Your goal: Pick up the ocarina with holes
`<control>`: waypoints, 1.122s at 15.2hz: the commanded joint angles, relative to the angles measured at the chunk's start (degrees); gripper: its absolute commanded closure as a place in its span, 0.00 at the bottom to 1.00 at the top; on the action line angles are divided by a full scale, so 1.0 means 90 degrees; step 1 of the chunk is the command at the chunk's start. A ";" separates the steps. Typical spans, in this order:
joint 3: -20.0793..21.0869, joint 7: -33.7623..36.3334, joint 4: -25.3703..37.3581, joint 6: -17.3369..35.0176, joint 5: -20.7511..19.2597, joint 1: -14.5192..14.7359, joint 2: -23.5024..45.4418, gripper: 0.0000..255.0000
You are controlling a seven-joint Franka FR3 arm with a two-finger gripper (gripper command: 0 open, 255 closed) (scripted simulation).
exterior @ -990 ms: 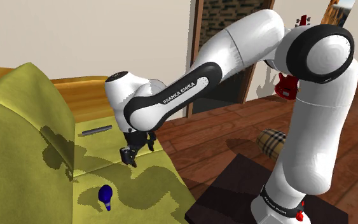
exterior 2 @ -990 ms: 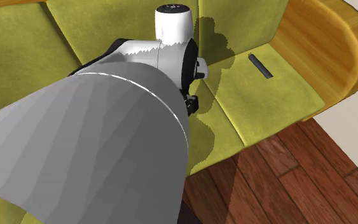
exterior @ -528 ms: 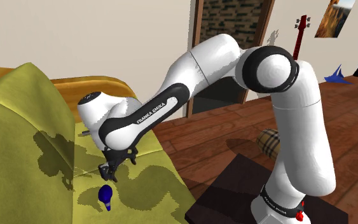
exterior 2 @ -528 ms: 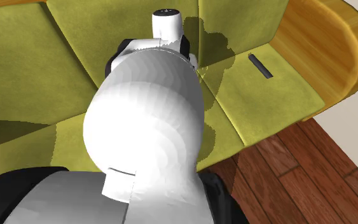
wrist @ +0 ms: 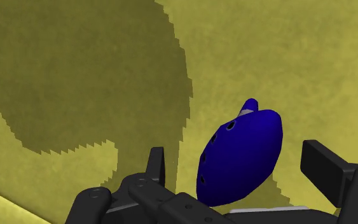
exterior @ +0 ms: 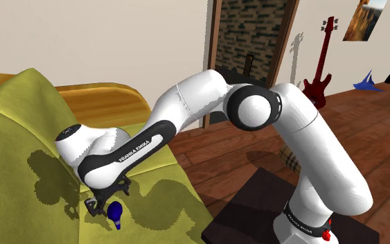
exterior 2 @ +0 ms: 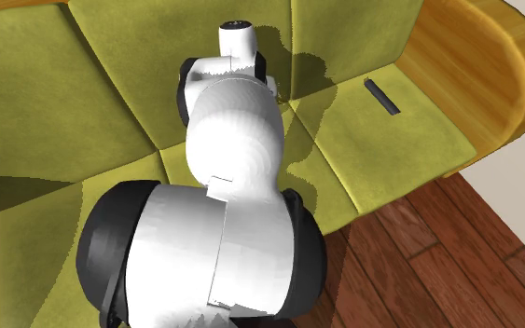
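1. Ocarina (wrist: 244,149), deep blue with a row of small holes along one side, lies on the olive-yellow sofa cushion (wrist: 311,57), between the two black fingers (wrist: 156,167) of the gripper (wrist: 237,159).
2. Its jaws are released and spread wide. A strip of cushion shows on each side of the ocarina, so neither finger touches it and it is not held.
3. In the shoulder view the ocarina sits on the seat at the lower left of the frame, with the gripper low over it.
4. The white arm (exterior: 186,111) arches up from the dark stand (exterior: 252,201) at the lower right, then down to the sofa.
5. Farther off, in the upper right of the second exterior view, a dark flat bar (exterior 2: 381,96) lies on the seat near the wooden armrest (exterior 2: 465,65).
6. Farthest, a red guitar (exterior: 316,80) stands against the wall at the shoulder view's upper right.
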 commanded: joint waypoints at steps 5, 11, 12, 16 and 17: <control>-0.0106 0.0069 0.0414 0.0132 -0.0113 0.0182 0.0558 0.00; -0.0137 0.0090 0.0425 0.0251 -0.0148 0.0202 0.0689 1.00; -0.0137 0.0091 0.0423 0.0251 -0.0148 0.0202 0.0687 1.00; -0.0137 0.0091 0.0422 0.0252 -0.0148 0.0202 0.0687 1.00; -0.0137 0.0091 0.0422 0.0252 -0.0148 0.0203 0.0687 1.00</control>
